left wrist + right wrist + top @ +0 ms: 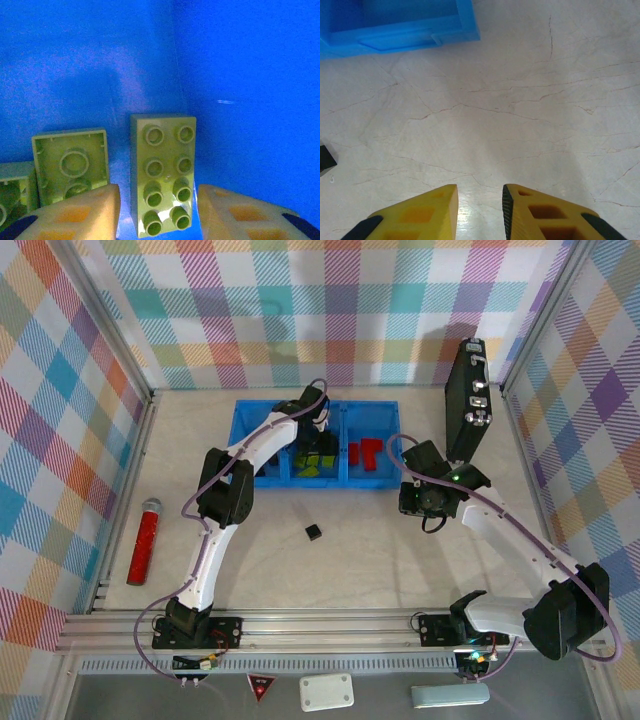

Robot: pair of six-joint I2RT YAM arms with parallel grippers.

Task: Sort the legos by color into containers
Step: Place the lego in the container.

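A: Where the left arm reaches out toward 12 o'clock, what is its pincer doing?

B: The left gripper (159, 195) is down in the middle compartment of the blue plastic rectangular tray (372, 479). Jaws spread. A lime-green plastic eight-stud brick (162, 170) lies studs-up between the fingers (75, 215), with a thin gap on each side. Not pinched.

A: Neighbours?

B: At its 9 o'clock lies a second lime-green plastic brick (70, 162), hollow side up. Blue tray wall stands at 12 and 3 o'clock.

A: The other colours?

B: Top view: the red plastic bricks (365, 453) are in the right compartment, at 3 o'clock of the green ones. One small black plastic cube (314, 531) sits outside on the pale marbled table (380, 570), at 6 o'clock of the tray.

A: The right side?

B: The right gripper (480, 200) is over bare table, at 4 o'clock of the tray. Jaws a little apart, nothing between them. In its wrist view a tray corner shows at 11 o'clock.

A: Anything else?

B: A red-and-silver cylinder (145, 540) lies at the table's 8 o'clock. A tall black case with silver latches (468, 400) stands at 2 o'clock.
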